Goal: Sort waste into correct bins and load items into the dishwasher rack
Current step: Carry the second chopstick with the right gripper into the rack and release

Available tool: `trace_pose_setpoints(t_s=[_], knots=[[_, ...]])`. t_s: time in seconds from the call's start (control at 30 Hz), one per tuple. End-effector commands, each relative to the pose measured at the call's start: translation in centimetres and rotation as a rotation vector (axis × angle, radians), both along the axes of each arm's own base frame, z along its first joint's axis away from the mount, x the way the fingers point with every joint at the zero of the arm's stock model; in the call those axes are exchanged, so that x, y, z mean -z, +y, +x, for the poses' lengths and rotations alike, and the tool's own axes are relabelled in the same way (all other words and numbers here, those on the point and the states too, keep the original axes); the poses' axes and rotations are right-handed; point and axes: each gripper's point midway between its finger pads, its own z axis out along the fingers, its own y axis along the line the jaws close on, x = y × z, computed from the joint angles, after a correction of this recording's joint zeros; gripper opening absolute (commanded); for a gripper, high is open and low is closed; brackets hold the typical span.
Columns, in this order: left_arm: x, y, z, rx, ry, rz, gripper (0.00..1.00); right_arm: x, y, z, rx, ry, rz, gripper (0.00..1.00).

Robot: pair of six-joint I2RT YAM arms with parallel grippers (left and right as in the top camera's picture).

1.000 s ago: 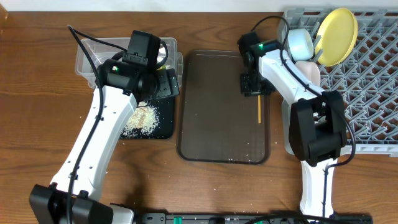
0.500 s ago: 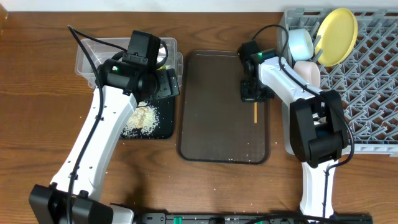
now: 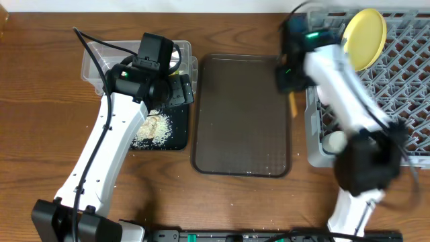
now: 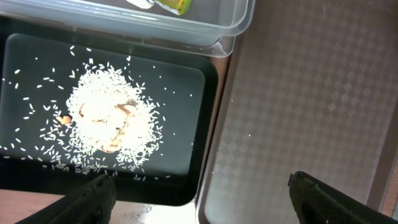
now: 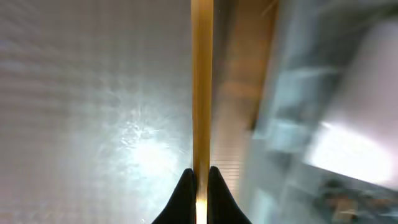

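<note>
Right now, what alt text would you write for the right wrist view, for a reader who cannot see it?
The right pincer is shut on a thin wooden chopstick that runs straight up the frame. A shiny textured tray lies beneath on the left; the right side is motion-blurred.

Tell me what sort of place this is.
Probably a robot test bench set up as a dish-clearing station: a wooden table, a grey rack holding a yellow plate, and a black tray of rice beside a clear tub.
</note>
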Motion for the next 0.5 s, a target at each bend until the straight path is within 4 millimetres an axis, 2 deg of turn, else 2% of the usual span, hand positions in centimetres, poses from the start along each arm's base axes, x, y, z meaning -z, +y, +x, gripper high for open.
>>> trace_pose_setpoints(t_s=[0.0,0.1,0.2,0.3,0.37,0.47], knots=[[0.0,0.4,0.2,-0.008,-0.003,0.012,0.91,-8.6,-4.4,-0.7,-0.021,-0.207,-0.06,0.01],[0.0,0.4,0.2,-0.008,-0.003,0.012,0.91,-11.0,-9.6,-2.0,0.093,-0.251,-0.169,0.01],[0.0,0.4,0.2,-0.008,-0.003,0.012,0.91,-11.3,-15.0,-3.3,0.161,-0.209,-0.289,0.01],[0.0,0.4,0.2,-0.008,-0.003,0.012,0.91,-9.9,-18.3,-4.0,0.154,-0.14,-0.334,0.01],[0.0,0.4,0.2,-0.008,-0.003,0.012,0.91,-8.2,-20.3,-4.5,0.155,-0.093,-0.349,0.01],[0.0,0.4,0.2,-0.008,-0.003,0.012,0.91,-5.9,-21.9,-5.0,0.146,-0.039,-0.356,0.01]])
